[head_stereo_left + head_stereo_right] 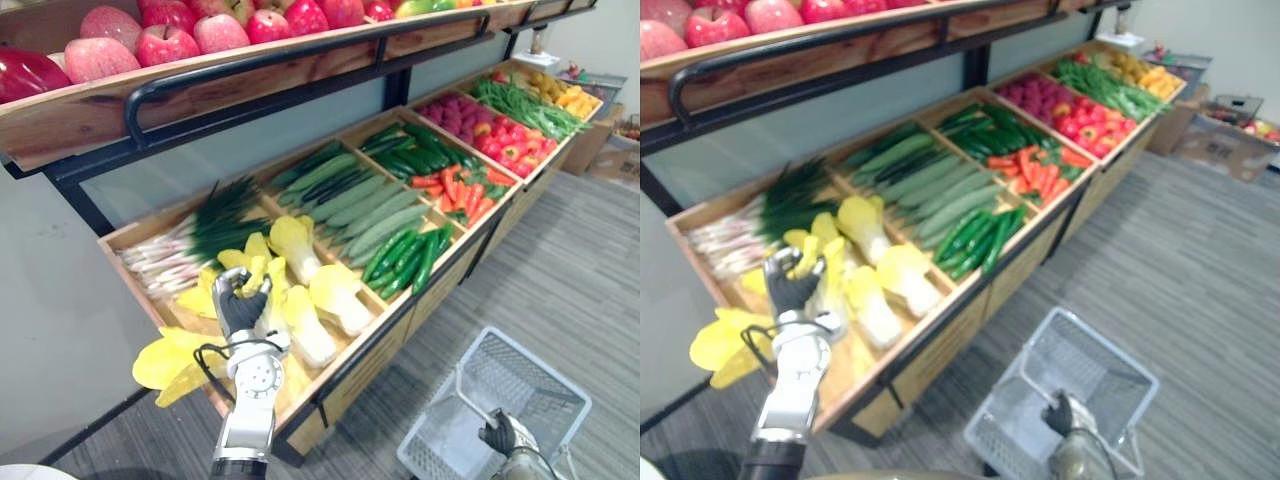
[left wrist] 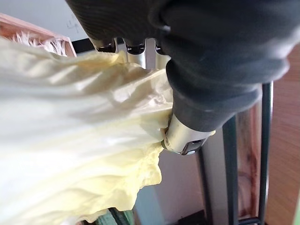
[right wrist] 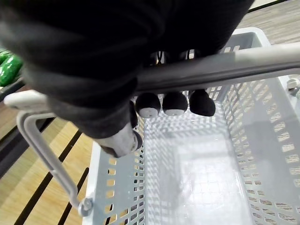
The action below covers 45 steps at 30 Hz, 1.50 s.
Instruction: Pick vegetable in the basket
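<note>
A cabbage (image 1: 272,318) with a white stalk and pale yellow leaves lies with several others in the wooden crate (image 1: 395,335) at the stand's near end. My left hand (image 1: 240,305) is on it from the front. In the left wrist view its thumb (image 2: 185,136) and fingers (image 2: 129,47) are curled into the yellow leaves (image 2: 70,140). Low on the right, my right hand (image 1: 500,435) is shut on the grey handle (image 3: 220,65) of a light grey plastic basket (image 1: 545,385). Nothing lies on the basket floor (image 3: 197,168).
Spring onions (image 1: 180,245) share the cabbages' crate; cucumbers (image 1: 350,205), carrots (image 1: 460,190) and peppers (image 1: 510,145) fill the crates further along. An upper shelf of apples (image 1: 200,35) with a black rail (image 1: 260,65) overhangs the stand. A cabbage's yellow leaves (image 1: 170,365) hang over the crate's left end. Cardboard boxes (image 1: 1230,140) stand far right.
</note>
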Tool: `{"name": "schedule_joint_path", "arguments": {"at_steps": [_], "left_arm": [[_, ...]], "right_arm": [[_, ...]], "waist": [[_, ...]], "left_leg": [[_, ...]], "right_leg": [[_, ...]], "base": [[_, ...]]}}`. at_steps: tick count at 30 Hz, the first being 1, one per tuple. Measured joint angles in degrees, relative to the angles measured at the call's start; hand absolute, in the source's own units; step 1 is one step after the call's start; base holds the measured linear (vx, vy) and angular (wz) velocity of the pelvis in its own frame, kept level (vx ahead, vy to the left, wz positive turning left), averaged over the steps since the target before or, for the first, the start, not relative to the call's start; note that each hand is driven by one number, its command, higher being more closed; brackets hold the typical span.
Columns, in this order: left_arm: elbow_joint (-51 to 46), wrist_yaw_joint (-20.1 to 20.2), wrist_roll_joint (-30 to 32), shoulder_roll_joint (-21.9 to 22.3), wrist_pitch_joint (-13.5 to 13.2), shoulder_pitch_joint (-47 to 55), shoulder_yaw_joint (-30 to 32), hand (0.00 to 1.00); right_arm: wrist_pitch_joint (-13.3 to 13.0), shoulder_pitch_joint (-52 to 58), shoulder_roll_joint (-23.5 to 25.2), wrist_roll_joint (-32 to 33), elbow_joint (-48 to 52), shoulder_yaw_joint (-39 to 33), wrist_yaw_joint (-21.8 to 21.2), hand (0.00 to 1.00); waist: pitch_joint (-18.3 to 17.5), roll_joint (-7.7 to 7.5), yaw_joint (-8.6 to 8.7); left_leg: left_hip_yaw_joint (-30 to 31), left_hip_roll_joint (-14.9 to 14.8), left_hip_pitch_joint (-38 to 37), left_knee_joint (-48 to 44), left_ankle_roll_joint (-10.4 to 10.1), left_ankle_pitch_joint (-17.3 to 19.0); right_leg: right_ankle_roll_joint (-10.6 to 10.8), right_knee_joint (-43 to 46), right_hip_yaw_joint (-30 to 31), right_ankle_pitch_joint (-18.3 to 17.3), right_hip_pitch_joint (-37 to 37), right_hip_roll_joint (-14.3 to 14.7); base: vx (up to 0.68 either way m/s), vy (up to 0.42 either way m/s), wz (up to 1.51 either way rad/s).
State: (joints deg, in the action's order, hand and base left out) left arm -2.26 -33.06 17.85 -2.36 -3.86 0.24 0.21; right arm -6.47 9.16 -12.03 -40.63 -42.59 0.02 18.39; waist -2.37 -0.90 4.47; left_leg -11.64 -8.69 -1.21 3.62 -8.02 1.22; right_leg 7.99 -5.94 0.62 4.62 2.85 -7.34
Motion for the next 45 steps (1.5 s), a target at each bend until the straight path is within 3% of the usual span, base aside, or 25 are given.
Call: {"name": "schedule_joint_path", "arguments": {"at_steps": [15, 27, 37, 45], "left_arm": [[-6.6, 4.4, -4.2, 0.1, -1.2, 0.0, -7.6, 1.0], [-5.4, 7.6, -6.1, -0.1, -1.3, 0.0, -15.6, 1.0], [-1.2, 11.4, -8.0, -0.1, -1.3, -0.4, -23.1, 1.0], [-1.2, 14.5, -10.1, 0.0, -1.3, -1.2, -28.2, 1.0]], "right_arm": [[0.0, -0.8, -0.4, 0.0, 0.0, 2.0, -0.2, 1.0], [0.1, -2.5, -0.5, 0.4, 0.0, 4.5, -0.7, 1.0], [2.4, -5.2, -0.4, 10.0, 0.3, 4.8, -3.1, 1.0], [3.6, -9.1, -1.4, 16.0, 2.0, 2.5, -6.0, 1.0]], "waist": [[-0.1, 0.27, -0.08], [0.2, -0.26, -0.06], [0.2, -0.37, -0.11], [0.7, -1.99, -0.1]], "left_leg": [[-0.7, -0.1, 0.0, 0.1, 0.0, 0.0], [-0.9, 0.0, 0.0, -0.1, 0.0, 0.0], [-1.4, 0.0, 0.0, 0.2, 0.1, -0.1], [-1.9, 0.1, -0.2, 0.1, 0.1, -0.1]], "right_leg": [[0.0, 0.2, 1.0, 0.2, 0.6, 0.1], [0.0, 0.9, 1.3, 0.2, 0.9, 0.1], [0.0, 0.1, 1.6, 0.7, 0.9, 0.2], [0.2, 0.2, 2.5, 0.9, 1.1, 0.2]], "base": [[0.0, -0.006, -0.02], [0.0, -0.002, -0.01], [0.01, -0.005, -0.02], [0.0, -0.007, -0.02]]}}
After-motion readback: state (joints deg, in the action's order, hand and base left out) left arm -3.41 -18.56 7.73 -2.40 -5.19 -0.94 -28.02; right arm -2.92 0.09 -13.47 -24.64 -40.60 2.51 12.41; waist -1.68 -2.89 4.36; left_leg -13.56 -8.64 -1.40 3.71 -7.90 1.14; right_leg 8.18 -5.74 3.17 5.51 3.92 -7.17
